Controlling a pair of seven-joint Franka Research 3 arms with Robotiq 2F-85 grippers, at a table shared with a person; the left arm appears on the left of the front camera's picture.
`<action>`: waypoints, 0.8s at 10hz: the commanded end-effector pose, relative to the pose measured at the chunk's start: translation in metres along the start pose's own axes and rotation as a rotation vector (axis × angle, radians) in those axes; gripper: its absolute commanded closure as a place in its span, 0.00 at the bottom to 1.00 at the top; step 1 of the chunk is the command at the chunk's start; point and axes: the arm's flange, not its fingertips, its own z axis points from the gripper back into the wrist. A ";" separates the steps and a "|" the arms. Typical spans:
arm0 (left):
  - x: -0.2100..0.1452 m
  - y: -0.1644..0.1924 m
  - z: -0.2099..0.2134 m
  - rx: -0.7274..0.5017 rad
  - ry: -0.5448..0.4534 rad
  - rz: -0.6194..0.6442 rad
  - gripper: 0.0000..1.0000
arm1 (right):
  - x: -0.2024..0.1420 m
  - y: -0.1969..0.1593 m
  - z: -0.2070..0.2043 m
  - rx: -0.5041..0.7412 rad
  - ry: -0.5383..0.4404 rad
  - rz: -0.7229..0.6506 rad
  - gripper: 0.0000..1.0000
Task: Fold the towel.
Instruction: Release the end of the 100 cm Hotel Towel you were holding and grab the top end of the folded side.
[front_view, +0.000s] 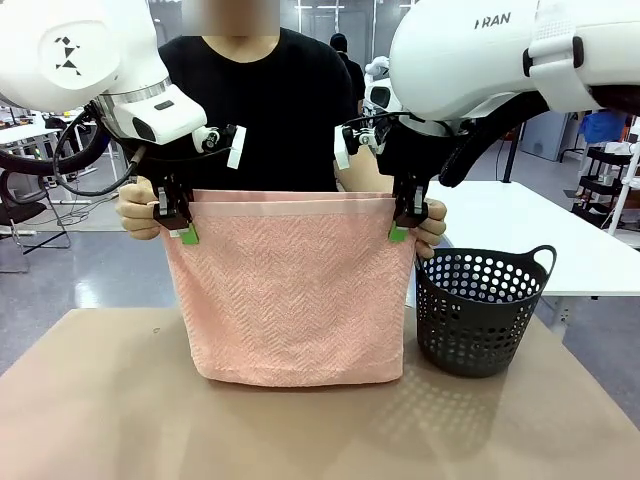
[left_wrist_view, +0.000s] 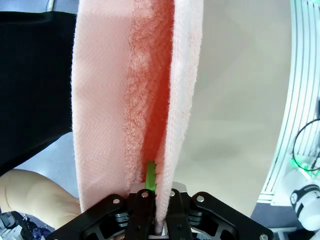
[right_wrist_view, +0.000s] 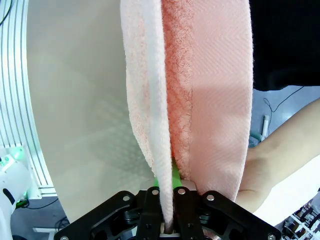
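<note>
The salmon-pink towel hangs doubled over above the table, its folded bottom edge resting near the tabletop. My left gripper is shut on the towel's near layer at its upper left corner. At the upper right corner my right gripper is shut on the same layer. A person behind the towel holds the far layer's corners with a hand beside each gripper. In the left wrist view the towel runs up from between the fingers, and the right wrist view shows the towel likewise.
A dark perforated basket stands on the brown table just right of the towel. The person in a black shirt stands at the far edge. A white table lies behind at the right.
</note>
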 end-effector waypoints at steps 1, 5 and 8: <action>-0.002 0.001 0.001 0.007 0.008 0.000 1.00 | -0.001 -0.001 0.000 -0.004 0.004 0.000 1.00; -0.002 0.001 0.001 0.007 0.008 0.000 1.00 | -0.001 -0.001 0.000 -0.004 0.004 0.000 1.00; -0.002 -0.001 0.001 0.010 -0.015 -0.004 0.61 | -0.002 0.000 0.000 -0.007 -0.017 0.005 0.65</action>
